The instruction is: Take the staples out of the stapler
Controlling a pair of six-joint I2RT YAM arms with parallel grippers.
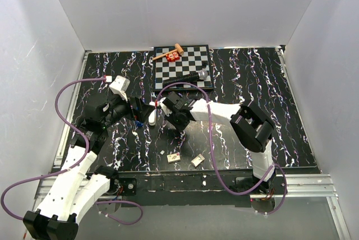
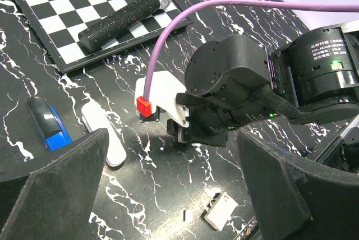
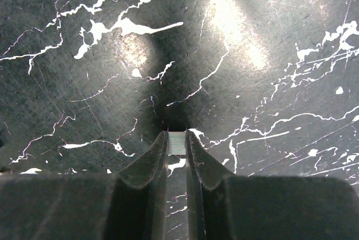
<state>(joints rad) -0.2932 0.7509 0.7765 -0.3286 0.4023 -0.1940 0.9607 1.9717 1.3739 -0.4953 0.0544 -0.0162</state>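
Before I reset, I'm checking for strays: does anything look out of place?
Two small boxes and a scrap lie loose by the front edge of the table. The right gripper pinches a silvery strip; nothing else stands out.

The top view looks down from high above the near edge, taking in the whole worktop (image 1: 252, 77) up to the checkerboard (image 1: 185, 63) at its far side. The left wrist view sits low and near, facing across the worktop to the right claw (image 2: 178, 134), sharing that checkerboard and the microphone (image 2: 120, 18) with the top view. The right wrist view points straight down, very close, showing only worktop beyond its own fingers (image 3: 148, 164).
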